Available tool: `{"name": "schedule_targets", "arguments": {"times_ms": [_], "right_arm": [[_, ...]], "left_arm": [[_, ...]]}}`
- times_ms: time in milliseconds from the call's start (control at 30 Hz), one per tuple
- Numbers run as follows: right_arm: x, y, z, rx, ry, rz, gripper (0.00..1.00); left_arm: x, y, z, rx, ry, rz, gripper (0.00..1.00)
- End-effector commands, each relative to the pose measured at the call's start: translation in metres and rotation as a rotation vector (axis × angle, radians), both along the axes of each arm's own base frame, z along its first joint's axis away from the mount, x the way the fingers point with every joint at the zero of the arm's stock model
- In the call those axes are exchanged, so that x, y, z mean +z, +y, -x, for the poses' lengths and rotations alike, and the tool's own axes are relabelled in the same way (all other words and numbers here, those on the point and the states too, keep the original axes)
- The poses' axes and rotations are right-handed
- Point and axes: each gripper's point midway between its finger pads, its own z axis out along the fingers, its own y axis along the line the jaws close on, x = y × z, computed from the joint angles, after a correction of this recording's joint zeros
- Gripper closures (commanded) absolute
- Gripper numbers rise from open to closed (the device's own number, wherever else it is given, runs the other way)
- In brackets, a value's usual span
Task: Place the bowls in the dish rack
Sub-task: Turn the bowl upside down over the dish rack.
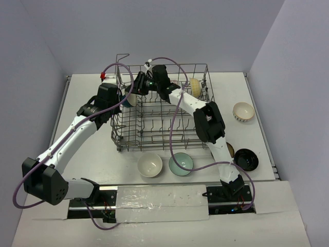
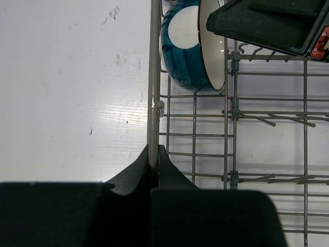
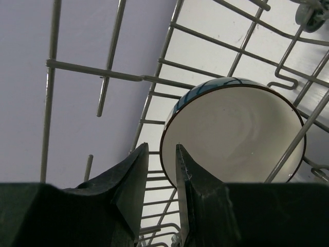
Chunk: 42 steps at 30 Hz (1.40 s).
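Observation:
The dish rack stands mid-table. A blue bowl with a cream inside stands on edge at the rack's back left corner. My left gripper is shut on the rack's left side wire, and the left wrist view shows the wire pinched between its jaws just below the blue bowl. My right gripper reaches into the rack. Its jaws straddle the blue bowl's rim, with light showing beside the rim. A cream bowl leans at the rack's back right.
In front of the rack sit a white bowl and a pale green bowl. A black bowl and a brown bowl lie near the right arm's base. A patterned bowl sits at the right. Walls close in the table.

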Motion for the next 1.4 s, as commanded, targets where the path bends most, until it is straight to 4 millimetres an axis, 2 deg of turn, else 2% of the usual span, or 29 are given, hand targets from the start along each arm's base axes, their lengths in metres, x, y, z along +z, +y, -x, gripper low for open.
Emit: {"name": "schedule_targets", "arguments": {"times_ms": [0,200,267,667,767,900,1100,1133,1200,1233,1367], "right_arm": [[0.031,0.007,0.000,0.031,-0.075,-0.043,0.64],[0.023,0.012,-0.001,0.049,-0.064,-0.043,0.64],[0.015,0.015,-0.001,0.057,-0.048,-0.037,0.64],[0.000,0.023,0.003,0.070,-0.034,-0.012,0.64],[-0.004,0.025,0.004,0.081,-0.024,-0.019,0.74],[-0.009,0.028,0.007,0.090,-0.010,-0.028,1.00],[-0.006,0.020,0.007,0.069,-0.036,0.001,1.00],[0.001,0.019,0.009,0.068,-0.047,-0.001,1.00],[-0.002,0.012,0.008,0.058,-0.046,0.011,1.00],[0.007,0.008,0.008,0.053,-0.061,0.006,1.00],[0.003,-0.008,0.008,0.037,-0.057,0.025,1.00]], "left_arm": [[0.008,-0.011,-0.001,-0.016,-0.013,0.013,0.99],[0.008,-0.001,0.001,0.019,-0.017,-0.025,0.99],[0.008,0.000,0.000,0.024,-0.016,-0.030,1.00],[0.007,0.004,0.004,0.033,-0.007,-0.048,1.00],[0.005,0.007,0.005,0.041,-0.005,-0.057,1.00],[0.007,0.010,0.006,0.049,-0.007,-0.070,1.00],[0.010,0.020,0.008,0.071,-0.015,-0.074,1.00],[0.010,0.023,0.008,0.078,-0.016,-0.073,1.00],[0.009,0.029,0.008,0.088,-0.011,-0.074,1.00],[0.010,0.031,0.008,0.091,-0.014,-0.072,1.00],[0.012,0.040,0.009,0.107,-0.021,-0.065,1.00]]}}
